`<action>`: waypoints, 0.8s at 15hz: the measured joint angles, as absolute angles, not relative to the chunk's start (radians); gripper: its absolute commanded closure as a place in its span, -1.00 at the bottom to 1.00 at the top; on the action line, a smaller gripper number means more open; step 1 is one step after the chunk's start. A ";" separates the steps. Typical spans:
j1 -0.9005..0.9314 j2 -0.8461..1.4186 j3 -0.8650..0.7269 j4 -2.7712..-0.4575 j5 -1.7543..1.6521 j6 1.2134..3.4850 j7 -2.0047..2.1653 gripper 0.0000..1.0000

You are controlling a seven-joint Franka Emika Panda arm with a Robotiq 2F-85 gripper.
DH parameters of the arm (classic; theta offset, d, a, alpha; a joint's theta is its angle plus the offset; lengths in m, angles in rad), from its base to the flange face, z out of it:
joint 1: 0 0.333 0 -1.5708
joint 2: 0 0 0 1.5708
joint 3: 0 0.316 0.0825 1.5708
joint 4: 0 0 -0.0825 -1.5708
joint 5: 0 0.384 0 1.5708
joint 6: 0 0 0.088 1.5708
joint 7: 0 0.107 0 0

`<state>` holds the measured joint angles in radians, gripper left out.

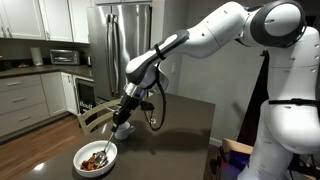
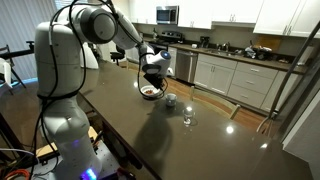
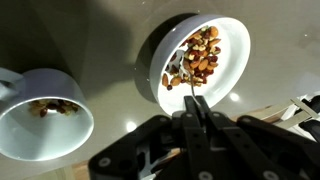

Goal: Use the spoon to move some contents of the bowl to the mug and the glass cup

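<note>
- The black Robotiq gripper point(image 3: 196, 102) on the white Panda arm point(image 1: 215, 35) was clenched, its two fingers pressed together on the handle of the slim silvery-white spoon point(image 3: 180, 80).
- In the wrist view the spoon reached from the fingertips into the wide round white bowl point(image 3: 240, 48), its head lying among the pieces at the edge of the heap nearest the gripper.
- The contents point(image 3: 205, 55), brown and reddish chunky pieces like nuts, filled much of the bowl's floor.
- In an exterior view the spoon slanted down from the gripper to the bowl point(image 1: 95, 170), which stood near the table's edge with the brown heap point(image 1: 96, 157) showing inside it.
- The small white mug point(image 3: 20, 135) stood beside the bowl, apart from it; a few brown pieces point(image 3: 52, 106) lay at its bottom.
- In an exterior view the bowl, the mug point(image 2: 170, 100) and the small clear glass cup point(image 2: 188, 117) stood in a loose row on the dark glossy table point(image 2: 150, 145), the glass farthest from the gripper.
- Whether the glass held anything could not be told.
- Behind the table stood a stainless steel fridge point(image 1: 120, 40), white kitchen cabinets point(image 1: 20, 100) and a toaster oven point(image 1: 63, 57) on the counter.
</note>
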<state>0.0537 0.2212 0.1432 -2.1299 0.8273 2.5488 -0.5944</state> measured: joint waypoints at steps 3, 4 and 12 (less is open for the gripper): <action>0.054 0.227 0.145 -2.129 0.847 2.547 -0.598 0.94; 0.054 0.229 0.145 -2.129 0.854 2.546 -0.599 0.94; 0.052 0.249 0.148 -2.122 0.994 2.489 -0.680 0.94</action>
